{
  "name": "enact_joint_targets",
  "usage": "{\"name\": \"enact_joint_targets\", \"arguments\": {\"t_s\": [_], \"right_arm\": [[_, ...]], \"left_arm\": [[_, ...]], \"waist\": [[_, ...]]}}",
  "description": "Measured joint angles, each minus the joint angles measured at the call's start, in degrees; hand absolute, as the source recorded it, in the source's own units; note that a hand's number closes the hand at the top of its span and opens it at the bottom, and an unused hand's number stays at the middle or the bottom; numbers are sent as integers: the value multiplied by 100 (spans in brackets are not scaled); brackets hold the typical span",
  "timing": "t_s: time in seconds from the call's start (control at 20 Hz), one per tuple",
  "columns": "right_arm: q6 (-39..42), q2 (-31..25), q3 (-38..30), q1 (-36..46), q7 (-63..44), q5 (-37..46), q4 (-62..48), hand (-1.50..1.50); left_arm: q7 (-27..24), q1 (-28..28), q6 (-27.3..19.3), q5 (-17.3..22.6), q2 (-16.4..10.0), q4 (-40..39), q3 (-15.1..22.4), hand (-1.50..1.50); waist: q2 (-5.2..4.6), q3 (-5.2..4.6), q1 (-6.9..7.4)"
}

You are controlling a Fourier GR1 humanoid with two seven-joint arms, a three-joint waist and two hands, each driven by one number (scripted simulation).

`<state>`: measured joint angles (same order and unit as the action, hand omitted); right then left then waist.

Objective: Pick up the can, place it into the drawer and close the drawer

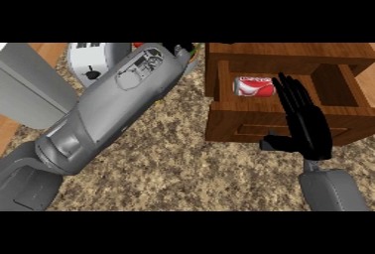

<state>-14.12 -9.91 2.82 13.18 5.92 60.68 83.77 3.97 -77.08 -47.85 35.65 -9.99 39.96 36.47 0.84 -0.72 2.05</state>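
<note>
Inside drawer, red & wht can lies sideways.

Right hand flat, fingers straight; left forearm stretched diagonally

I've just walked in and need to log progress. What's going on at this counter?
The red-and-white drink can lies on its side inside the open brown wooden drawer. The robot's black right hand is over the drawer's front edge beside the can, fingers straight, holding nothing. The drawer is not yet closed. The left hand barely shows at the far end of its forearm, near a white toaster.
</note>
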Motion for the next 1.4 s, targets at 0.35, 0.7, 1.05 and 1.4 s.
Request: {"name": "enact_joint_targets", "arguments": {"t_s": [0.35,0.7,1.05,1.4], "right_arm": [[-607,23,-259,802,45,417,-1259,-150],[-1376,9,-571,1568,42,791,-2502,-150],[-2124,-45,-986,2493,141,852,-3874,-150],[-2536,-61,-1296,3527,28,932,-5197,-150]], "left_arm": [[478,349,110,-137,-625,799,23,-150],[809,753,218,-212,-1104,1505,28,-150],[977,1262,261,-321,-1484,2172,29,-150],[1079,1759,262,-461,-1731,2721,16,-150]], "waist": [[30,-40,51],[21,-51,135],[-42,-17,190],[-129,43,211]]}}
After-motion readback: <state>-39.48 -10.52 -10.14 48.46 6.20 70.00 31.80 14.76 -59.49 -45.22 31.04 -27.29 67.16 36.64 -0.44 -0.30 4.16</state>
